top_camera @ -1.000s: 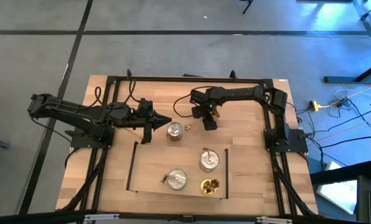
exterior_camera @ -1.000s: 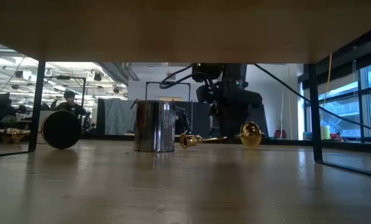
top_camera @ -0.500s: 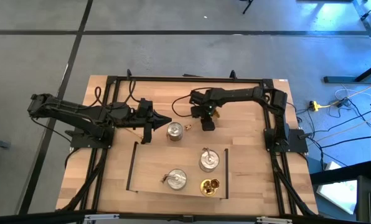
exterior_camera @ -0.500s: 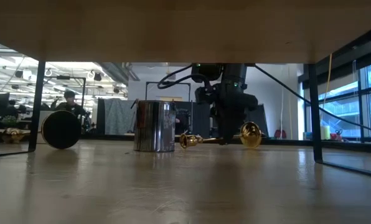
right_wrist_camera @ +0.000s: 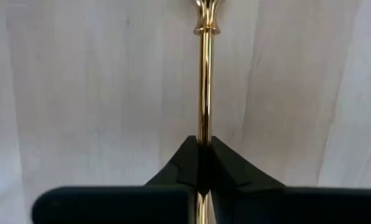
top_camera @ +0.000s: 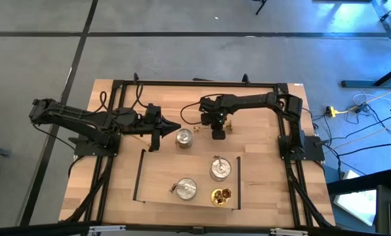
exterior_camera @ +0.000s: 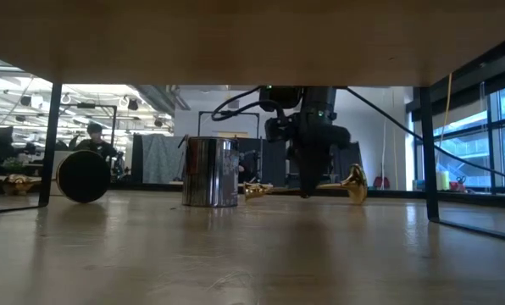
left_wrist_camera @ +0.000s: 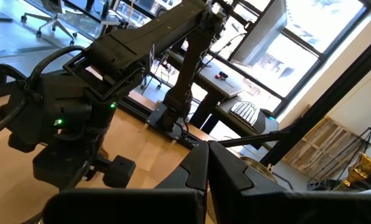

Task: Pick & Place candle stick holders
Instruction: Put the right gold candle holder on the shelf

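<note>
On the wooden worktop (top_camera: pixel 117 196) we see the left gripper (top_camera: pixel 157 136) at rest, fingers together. The right gripper (right_wrist_camera: pixel 199 163) is clamped on the slim stem of a gold candle stick holder (right_wrist_camera: pixel 203 81) (lying on its side) beside an upright silver holder (exterior_camera: pixel 211 172).

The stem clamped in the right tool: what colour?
Shiny gold; the stem shows best in the right wrist view.

Both dark arms reached inward over the table.
The right gripper (right_wrist_camera: pixel 203 163) was clamped shut; the left gripper (left_wrist_camera: pixel 205 169) was shut, idle.
</note>
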`<state>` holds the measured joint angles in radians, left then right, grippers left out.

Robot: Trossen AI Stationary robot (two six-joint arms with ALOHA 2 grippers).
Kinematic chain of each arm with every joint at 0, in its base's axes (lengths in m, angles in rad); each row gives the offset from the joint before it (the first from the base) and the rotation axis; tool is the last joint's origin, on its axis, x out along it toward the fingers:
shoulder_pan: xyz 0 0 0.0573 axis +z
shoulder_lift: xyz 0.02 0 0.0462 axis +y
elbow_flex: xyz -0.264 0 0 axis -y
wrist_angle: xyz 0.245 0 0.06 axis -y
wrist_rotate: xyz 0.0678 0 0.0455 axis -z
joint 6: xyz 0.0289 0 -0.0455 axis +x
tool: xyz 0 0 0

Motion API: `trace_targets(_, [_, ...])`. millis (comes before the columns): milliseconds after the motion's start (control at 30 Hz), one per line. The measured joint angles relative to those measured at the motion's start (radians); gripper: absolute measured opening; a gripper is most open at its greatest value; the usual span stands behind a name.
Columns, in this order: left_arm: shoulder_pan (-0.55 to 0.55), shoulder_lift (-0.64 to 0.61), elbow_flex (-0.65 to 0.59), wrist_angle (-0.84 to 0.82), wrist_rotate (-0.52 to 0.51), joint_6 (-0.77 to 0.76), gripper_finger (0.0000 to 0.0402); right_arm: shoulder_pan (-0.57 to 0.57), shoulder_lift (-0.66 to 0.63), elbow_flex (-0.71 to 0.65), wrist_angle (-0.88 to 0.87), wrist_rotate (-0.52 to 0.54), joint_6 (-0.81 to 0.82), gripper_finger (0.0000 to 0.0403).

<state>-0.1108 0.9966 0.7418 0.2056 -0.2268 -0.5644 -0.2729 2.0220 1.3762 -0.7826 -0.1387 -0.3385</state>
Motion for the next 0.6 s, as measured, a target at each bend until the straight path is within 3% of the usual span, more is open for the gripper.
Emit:
trace_targets(267, [0.0,0.0,0.0,0.0,-0.003,-0.001,0.0001,0.0,0.0,0.089,-0.077,0.02,0.043,0.0016])
trace_targets(600, [0.0,0.0,0.0,0.0,-0.015,0.0,0.0003,-0.002,0.0,0.415,-0.169,0.087,0.039,0.0016])
